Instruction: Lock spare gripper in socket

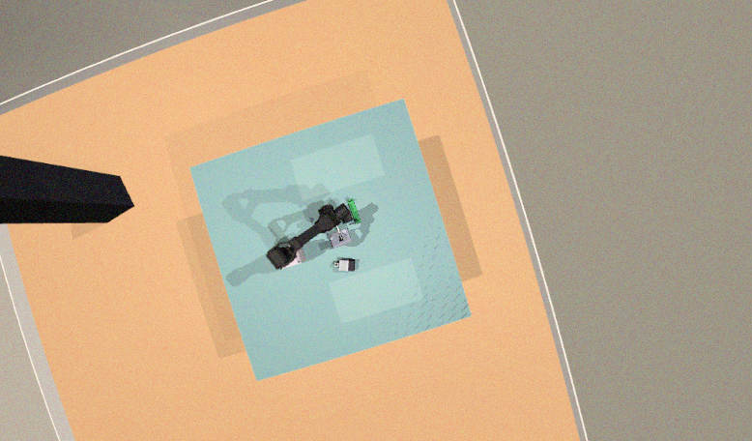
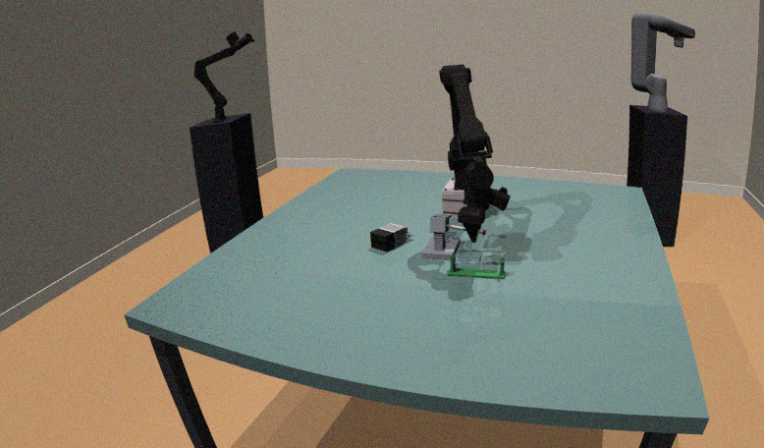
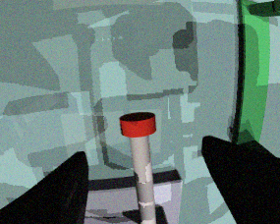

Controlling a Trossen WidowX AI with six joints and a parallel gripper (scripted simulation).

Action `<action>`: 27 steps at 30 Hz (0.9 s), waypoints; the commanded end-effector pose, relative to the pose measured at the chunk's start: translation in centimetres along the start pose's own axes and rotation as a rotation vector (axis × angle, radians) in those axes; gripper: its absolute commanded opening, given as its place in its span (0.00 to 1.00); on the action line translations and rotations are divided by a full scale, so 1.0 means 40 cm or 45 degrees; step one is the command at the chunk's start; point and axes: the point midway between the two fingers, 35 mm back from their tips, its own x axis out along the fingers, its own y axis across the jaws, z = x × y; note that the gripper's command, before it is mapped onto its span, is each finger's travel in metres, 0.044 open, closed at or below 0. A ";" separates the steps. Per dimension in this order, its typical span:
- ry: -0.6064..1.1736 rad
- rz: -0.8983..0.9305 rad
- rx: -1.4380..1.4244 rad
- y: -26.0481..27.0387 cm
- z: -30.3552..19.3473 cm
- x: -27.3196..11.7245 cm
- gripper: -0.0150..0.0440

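Observation:
The grey mount [image 1: 333, 241] [image 2: 439, 223] [image 3: 104, 202] stands on the table. The lock pin [image 2: 458, 227] [image 3: 141, 157], a pale rod with a red head, sticks out sideways from its socket. My gripper [image 2: 473, 239] [image 3: 145, 153] is open, pointing down above the pin. In the wrist view the pin lies between the two spread fingers, with a gap on each side. In the top view the arm hides the fingers. The spare gripper [image 1: 346, 264] [image 2: 389, 238], a black and white block, lies on the table on the mount's other side, away from my gripper.
A green bracket [image 1: 354, 211] [image 2: 476, 273] [image 3: 255, 74] with upright ends stands on the table close to my gripper and the mount. The white arm base [image 2: 453, 201] is behind the mount. Two other arms stand on black pedestals beyond the table.

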 end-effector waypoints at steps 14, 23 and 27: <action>-0.001 0.014 -0.006 0.009 0.000 0.029 0.58; -0.001 0.014 -0.006 0.009 0.000 0.029 0.25; -0.001 0.014 -0.006 0.009 0.001 0.029 0.25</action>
